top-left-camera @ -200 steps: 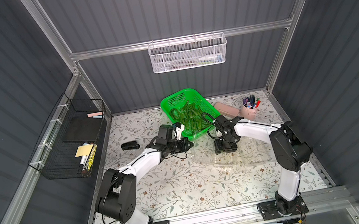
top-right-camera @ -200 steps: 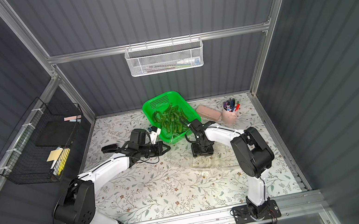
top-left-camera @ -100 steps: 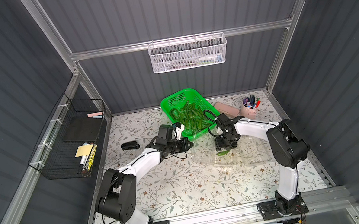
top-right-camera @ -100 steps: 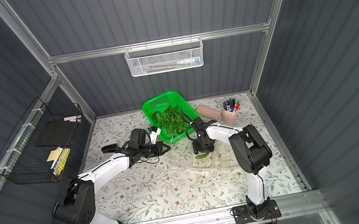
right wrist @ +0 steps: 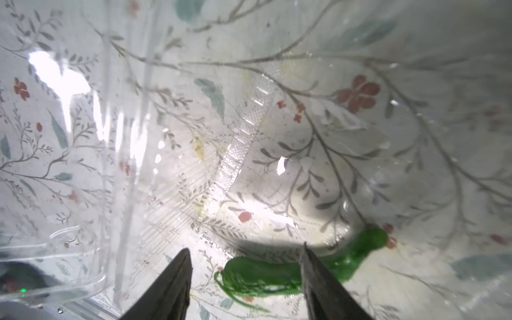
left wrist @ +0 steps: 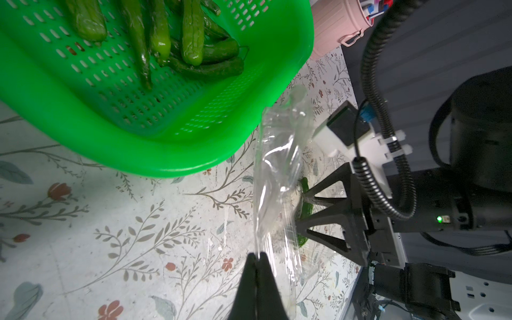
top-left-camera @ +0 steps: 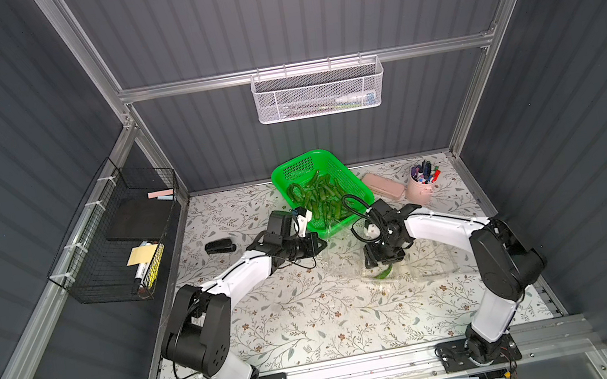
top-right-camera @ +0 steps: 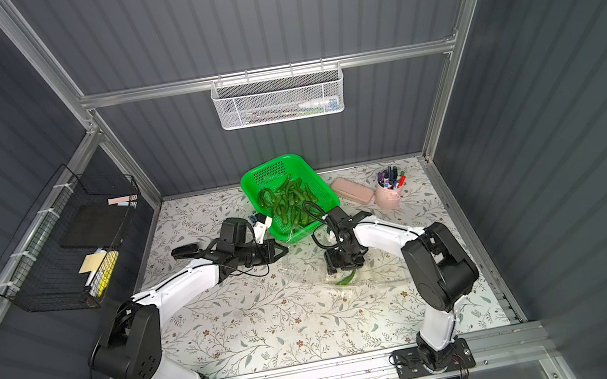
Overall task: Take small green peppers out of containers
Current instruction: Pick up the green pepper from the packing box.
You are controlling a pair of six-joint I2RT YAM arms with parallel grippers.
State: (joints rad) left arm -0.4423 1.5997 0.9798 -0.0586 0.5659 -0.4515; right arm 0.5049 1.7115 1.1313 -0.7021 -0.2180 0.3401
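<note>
Right wrist view, item one: your right claw (right wrist: 245, 248) is standing wide, jaws straddling one pepper (right wrist: 263, 277) without closing on it. That pepper is lying on the floor of the clear container (top-left-camera: 425, 264), which is sitting on the tabletop (top-left-camera: 314, 320) near the basket (top-left-camera: 298, 165).

Item two: your left claw (left wrist: 256, 257) is pinching the thin lid (left wrist: 277, 171) with jaws fully closed, holding it raised off the opening.

Item three: the other peppers (top-left-camera: 320, 200) are lying heaped in the basket.

Step in hand, as I am judging it: picking the only pepper showing in this container.

Next move is calling for you to lower slightly and close across the pepper's body rather than its stem. Then lift clear of the flimsy wall and carry to the basket while the left holds the lid up.
</note>
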